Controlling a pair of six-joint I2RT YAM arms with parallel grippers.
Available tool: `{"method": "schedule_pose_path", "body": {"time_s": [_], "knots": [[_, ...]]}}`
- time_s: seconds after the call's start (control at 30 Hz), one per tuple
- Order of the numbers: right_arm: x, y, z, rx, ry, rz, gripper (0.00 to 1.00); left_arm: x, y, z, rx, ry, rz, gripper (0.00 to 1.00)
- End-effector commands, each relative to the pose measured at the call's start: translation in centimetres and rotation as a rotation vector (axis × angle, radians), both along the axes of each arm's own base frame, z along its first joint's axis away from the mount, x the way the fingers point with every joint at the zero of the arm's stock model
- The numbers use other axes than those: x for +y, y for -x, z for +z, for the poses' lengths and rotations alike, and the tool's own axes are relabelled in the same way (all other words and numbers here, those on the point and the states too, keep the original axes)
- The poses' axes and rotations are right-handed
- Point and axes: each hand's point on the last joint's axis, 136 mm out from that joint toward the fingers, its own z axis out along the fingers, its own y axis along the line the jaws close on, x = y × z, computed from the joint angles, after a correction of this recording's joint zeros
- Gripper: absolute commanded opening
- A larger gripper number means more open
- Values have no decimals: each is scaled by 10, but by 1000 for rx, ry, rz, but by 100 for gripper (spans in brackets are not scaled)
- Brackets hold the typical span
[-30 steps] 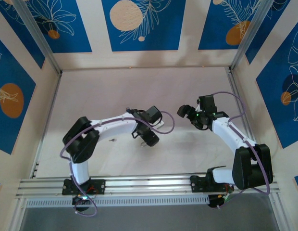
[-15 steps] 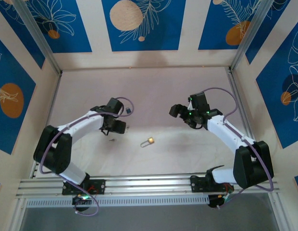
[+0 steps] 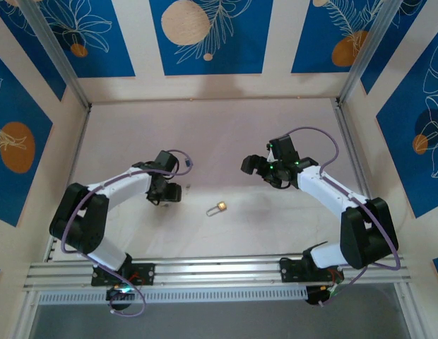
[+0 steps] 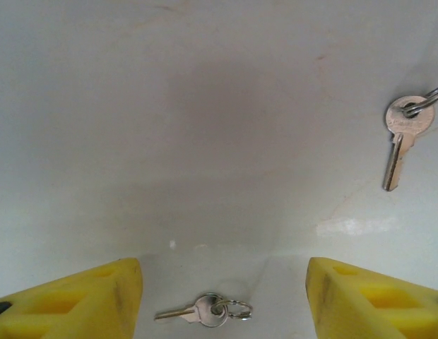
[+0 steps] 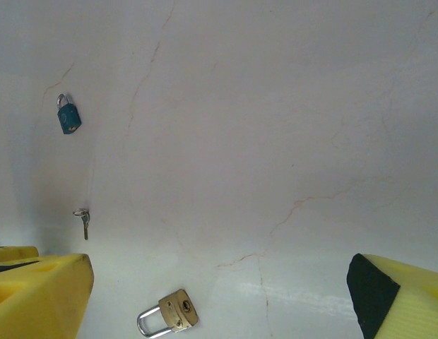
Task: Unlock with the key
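Yellow fingers (image 4: 70, 300) of the left gripper (image 4: 223, 282) are being held wide apart with nothing gripped. A ringed key (image 4: 203, 311) is being framed between them, lying flat on the pale table (image 4: 205, 106). A second key (image 4: 399, 141) is being shown farther out, toward the right finger's side, also flat and well apart from the first.

From above, the left gripper (image 3: 164, 192) is being held low over the table to the left of the brass padlock (image 3: 219, 207), near it but not touching.

The right gripper (image 5: 219, 282) is likewise being kept spread and empty, with the brass padlock (image 5: 169, 313) lying just ahead of its fingers. Beyond that padlock, a small key (image 5: 83, 222) and a teal padlock (image 5: 67, 118) are being shown. Which of the two keys this is cannot be told. From above, the right gripper (image 3: 251, 164) is being held a little to the right of the brass padlock.
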Motion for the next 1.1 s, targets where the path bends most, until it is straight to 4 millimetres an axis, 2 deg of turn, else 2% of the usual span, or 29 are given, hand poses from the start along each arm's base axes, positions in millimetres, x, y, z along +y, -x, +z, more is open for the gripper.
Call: {"method": "schedule_pose_path", "body": {"time_s": [0.0,0.3,0.6,0.73,0.87,0.97,1.07], "knots": [[0,-3,8,-20,10,5,94,-4,5,-9,36,43,21,64],[1,-3,8,-21,4,7,94,3,25,-15,72,40,34,66],[1,-3,10,-24,4,7,94,-3,34,-12,84,84,30,66],[2,-3,9,-25,4,9,94,-4,16,8,9,68,23,67],[2,-3,11,-27,-1,10,94,-23,-15,33,-51,112,-2,66],[0,-2,12,-33,6,8,94,-37,-33,40,-76,144,-27,58],[0,-1,11,-30,7,9,93,-49,-45,39,-76,170,-54,45]]}}
